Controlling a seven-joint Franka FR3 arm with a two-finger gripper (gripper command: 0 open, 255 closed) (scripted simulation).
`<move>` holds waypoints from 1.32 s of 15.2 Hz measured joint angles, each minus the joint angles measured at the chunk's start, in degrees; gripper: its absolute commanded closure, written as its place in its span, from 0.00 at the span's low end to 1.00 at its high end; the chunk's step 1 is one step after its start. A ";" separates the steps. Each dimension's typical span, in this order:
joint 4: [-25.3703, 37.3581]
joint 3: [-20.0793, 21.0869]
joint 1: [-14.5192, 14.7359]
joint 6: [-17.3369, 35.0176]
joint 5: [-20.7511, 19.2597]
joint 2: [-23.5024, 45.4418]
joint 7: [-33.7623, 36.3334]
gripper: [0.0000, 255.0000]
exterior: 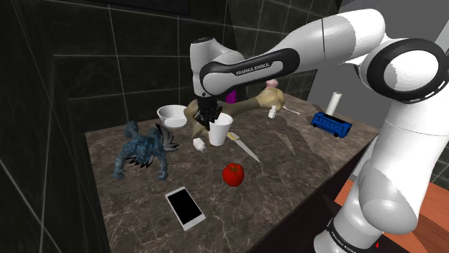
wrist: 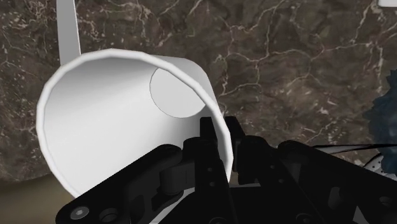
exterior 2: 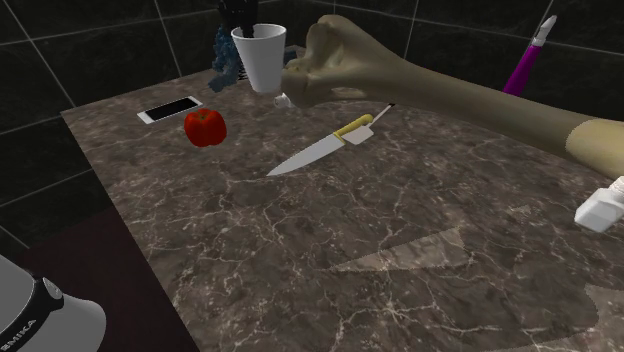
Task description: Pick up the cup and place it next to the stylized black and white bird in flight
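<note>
Grasp looks made: the fingers [wrist: 234, 133] pinch the cup [exterior: 221, 134] wall, one inside, one outside, near the bowl [exterior: 171, 115]. Lifting is the step in hand. Next, carry it over the worktop [exterior: 288, 169] to the black and white bird [exterior: 144, 149] and set it alongside, upright.

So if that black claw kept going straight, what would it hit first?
Probably the marble countertop below: the gripper points down, pinching the white cup by its wall. The gap is hard to judge.
</note>
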 measured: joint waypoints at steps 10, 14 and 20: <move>-4.80 -0.27 -0.11 6.83 -1.25 2.34 1.86 1.00; -6.19 -0.26 0.01 9.41 -1.85 3.50 2.73 1.00; -6.74 -0.22 0.02 10.53 -2.11 4.02 3.07 1.00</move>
